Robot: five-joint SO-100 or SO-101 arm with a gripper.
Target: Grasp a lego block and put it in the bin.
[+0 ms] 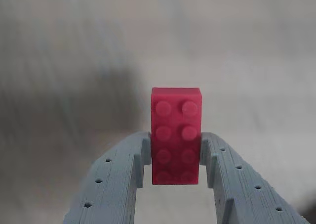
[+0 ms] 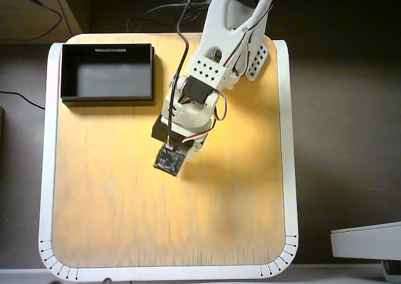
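Note:
In the wrist view, the red 2x4 lego block (image 1: 176,135) stands between the two grey fingers (image 1: 123,169) of my gripper (image 1: 176,152), which is shut on its long sides, studs facing the camera. The surface behind it is blurred, so the block looks lifted. In the overhead view the white arm (image 2: 216,58) reaches down over the middle of the table, and its wrist camera (image 2: 169,158) hides the gripper and the block. The bin (image 2: 108,72), a black tray with a white strip on its far rim, sits at the table's upper left, apart from the arm.
The wooden table (image 2: 169,215) has a white rim with rounded corners. Black cables (image 2: 156,11) run behind its far edge. A white object (image 2: 366,241) lies off the table at the lower right in the overhead view.

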